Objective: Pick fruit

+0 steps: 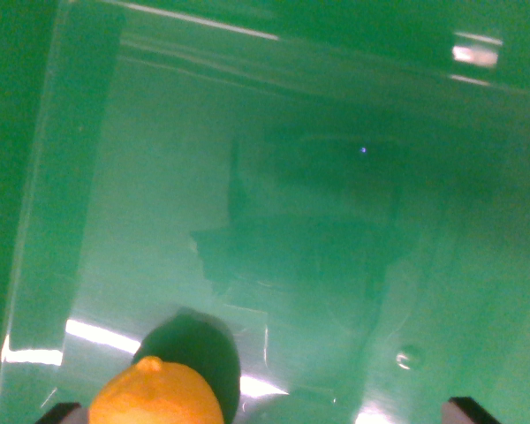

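Looking down thru the wrist cam: a green glossy bin fills the frame, floor shiny w/ bright glare streaks at approx 7 and 1 o'clock. Dark arm shadow sits centre.

Fruit: one orange citrus, the fruit, at approx 7 o'clock of frame, cut off by the bottom edge. Nub on top visible. Dark shadow just beside it, toward 1 o'clock of the fruit. Whether it rests on the floor or hangs above it – cannot tell.

Gripper: only two dark tips show, at the bottom-left and bottom-right corners. They stand well apart, so the jaws look wide open. Left tip is just beside the fruit; contact not confirmed. Nothing seen clamped btwn them. Fruit lies off-centre, near the left tip, not midway.

Risks, judged from this frame:
- Off-centre fruit: closing now would likely push it sideways w/ one finger first; round body rolls away
- Slick floor: low friction, fruit may skid toward the bin wall at 9 o'clock
- Glare/reflections: may mislead depth est., descent too deep → tips strike floor
- Fruit partly out of view: alignment can't be verified

Step est.: approach/align, grasp not yet made
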Controlling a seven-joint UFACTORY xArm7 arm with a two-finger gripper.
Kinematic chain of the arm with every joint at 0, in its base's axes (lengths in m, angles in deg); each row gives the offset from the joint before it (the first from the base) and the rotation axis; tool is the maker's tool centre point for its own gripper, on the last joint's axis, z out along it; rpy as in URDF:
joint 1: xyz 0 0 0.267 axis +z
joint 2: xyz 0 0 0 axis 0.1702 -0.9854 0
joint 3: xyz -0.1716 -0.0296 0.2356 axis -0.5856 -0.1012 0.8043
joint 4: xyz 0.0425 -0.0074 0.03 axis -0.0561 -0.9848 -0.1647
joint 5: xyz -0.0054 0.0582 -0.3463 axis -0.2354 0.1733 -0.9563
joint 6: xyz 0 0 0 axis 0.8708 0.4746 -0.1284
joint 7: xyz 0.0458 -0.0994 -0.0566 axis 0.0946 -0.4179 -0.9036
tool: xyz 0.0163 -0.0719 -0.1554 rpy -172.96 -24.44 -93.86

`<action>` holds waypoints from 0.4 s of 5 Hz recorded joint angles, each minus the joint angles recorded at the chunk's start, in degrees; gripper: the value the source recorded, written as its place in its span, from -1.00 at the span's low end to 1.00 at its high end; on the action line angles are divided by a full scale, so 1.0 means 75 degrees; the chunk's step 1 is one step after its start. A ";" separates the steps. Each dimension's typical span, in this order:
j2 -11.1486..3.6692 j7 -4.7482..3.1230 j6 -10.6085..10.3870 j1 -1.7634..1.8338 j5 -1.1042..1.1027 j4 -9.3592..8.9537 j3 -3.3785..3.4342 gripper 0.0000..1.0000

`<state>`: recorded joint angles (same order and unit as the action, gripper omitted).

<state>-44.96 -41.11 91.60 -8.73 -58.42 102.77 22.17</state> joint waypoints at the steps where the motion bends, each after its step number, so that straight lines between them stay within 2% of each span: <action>1: 0.0000 0.0000 0.0000 0.0000 0.0000 0.0000 0.0000 -1.00; 2: -0.0046 -0.0032 -0.0304 0.0049 0.0008 -0.0241 0.0049 -1.00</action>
<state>-45.30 -41.35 89.33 -8.36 -58.36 100.97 22.54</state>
